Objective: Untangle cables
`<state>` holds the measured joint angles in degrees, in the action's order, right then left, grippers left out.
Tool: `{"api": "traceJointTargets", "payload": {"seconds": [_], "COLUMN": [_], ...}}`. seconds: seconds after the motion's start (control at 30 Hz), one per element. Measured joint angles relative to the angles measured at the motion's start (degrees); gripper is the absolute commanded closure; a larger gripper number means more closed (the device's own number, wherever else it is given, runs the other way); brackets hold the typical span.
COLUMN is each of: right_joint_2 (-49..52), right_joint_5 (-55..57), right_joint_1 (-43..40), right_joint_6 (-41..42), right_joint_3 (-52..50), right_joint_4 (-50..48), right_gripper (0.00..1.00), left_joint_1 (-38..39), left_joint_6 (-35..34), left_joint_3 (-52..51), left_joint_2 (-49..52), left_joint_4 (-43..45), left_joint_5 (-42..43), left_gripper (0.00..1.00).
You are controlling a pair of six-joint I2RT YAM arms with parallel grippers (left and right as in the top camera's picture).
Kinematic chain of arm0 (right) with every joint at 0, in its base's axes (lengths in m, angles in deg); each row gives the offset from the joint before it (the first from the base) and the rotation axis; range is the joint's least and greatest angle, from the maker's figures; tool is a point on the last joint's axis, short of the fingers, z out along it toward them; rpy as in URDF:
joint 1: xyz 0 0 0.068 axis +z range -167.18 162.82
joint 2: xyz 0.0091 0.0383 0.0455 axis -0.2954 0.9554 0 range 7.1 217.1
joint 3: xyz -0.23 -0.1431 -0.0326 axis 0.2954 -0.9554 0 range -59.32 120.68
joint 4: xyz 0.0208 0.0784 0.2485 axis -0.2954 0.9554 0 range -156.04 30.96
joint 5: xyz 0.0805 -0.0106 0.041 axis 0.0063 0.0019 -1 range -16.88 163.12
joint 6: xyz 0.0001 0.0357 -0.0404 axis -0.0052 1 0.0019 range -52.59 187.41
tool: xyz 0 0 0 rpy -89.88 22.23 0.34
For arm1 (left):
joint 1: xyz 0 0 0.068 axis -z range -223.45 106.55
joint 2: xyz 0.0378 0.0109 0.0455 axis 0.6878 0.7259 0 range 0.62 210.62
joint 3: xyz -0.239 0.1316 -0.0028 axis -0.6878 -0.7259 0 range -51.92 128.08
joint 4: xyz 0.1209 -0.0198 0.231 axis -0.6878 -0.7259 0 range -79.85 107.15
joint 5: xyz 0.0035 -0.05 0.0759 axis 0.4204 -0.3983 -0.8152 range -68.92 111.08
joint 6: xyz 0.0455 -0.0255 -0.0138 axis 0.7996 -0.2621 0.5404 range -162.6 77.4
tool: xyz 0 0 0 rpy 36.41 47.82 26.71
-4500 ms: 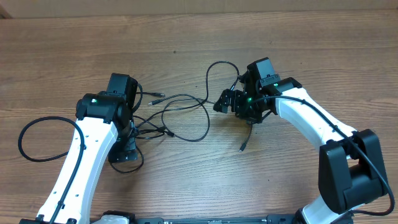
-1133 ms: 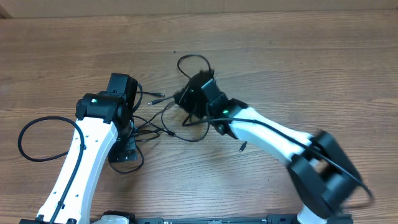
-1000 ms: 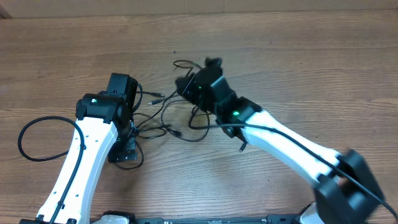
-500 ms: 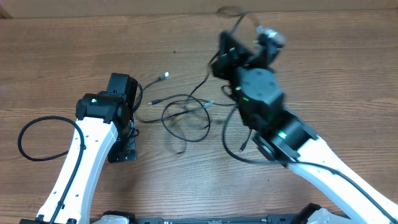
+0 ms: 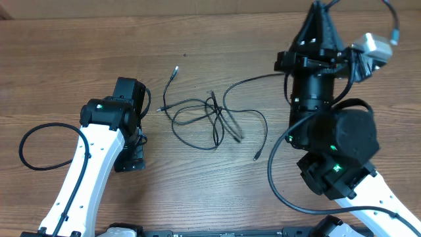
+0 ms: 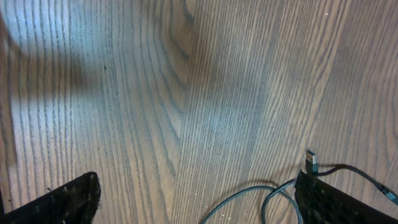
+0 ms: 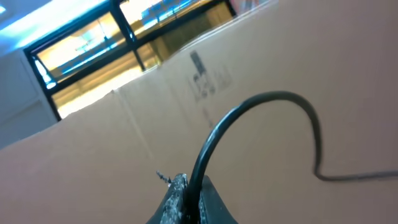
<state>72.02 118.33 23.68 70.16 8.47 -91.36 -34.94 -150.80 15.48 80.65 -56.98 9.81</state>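
**Cables (image 5: 217, 122), thin black flexible cords with small plug tips: loosened, not yet parted**

Most of the cords lie in a loose sprawl on the brown wood-grain table (image 5: 66, 52), between the 2 arms. Several loops cross near the middle of the sprawl, and their plug ends point outward in different directions.

The right gripper (image 7: 189, 196) is high above the table with its fingers pinched together on 1 strand (image 7: 273, 96). That strand arcs up in front of a tan cardboard wall (image 7: 348, 50). Seen from overhead, it trails down toward the heap.

The left gripper (image 6: 198, 202) hovers low over the wood with its fingers spread wide and nothing between them. A silvery plug tip (image 6: 311, 163) lies just beside 1 finger.

My judgement is that the job is partway done. The bundle is slack and no tight knot shows, but the crossings in the middle remain. No cord lies fully apart from the others, so each 1 has yet to be drawn out of the heap.
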Motion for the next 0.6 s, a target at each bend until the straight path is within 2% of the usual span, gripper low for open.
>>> {"api": "traceJointTargets", "payload": {"seconds": [0.33,0.6], "right_joint_2": [0.11,1.29], "right_joint_5": [8.59,11.02], "right_joint_1": [-0.87,-11.08], "right_joint_6": [-24.2,-44.06], "right_joint_3": [0.0,0.0], "right_joint_4": [-17.64,-32.22], "right_gripper": [0.96,0.96], "left_joint_1": [0.0,0.0], "left_joint_6": [0.0,0.0], "left_joint_3": [0.04,0.04], "left_joint_2": [0.0,0.0], "left_joint_4": [-0.02,0.0], "left_joint_5": [0.02,0.0], "left_gripper": [0.0,0.0]}}
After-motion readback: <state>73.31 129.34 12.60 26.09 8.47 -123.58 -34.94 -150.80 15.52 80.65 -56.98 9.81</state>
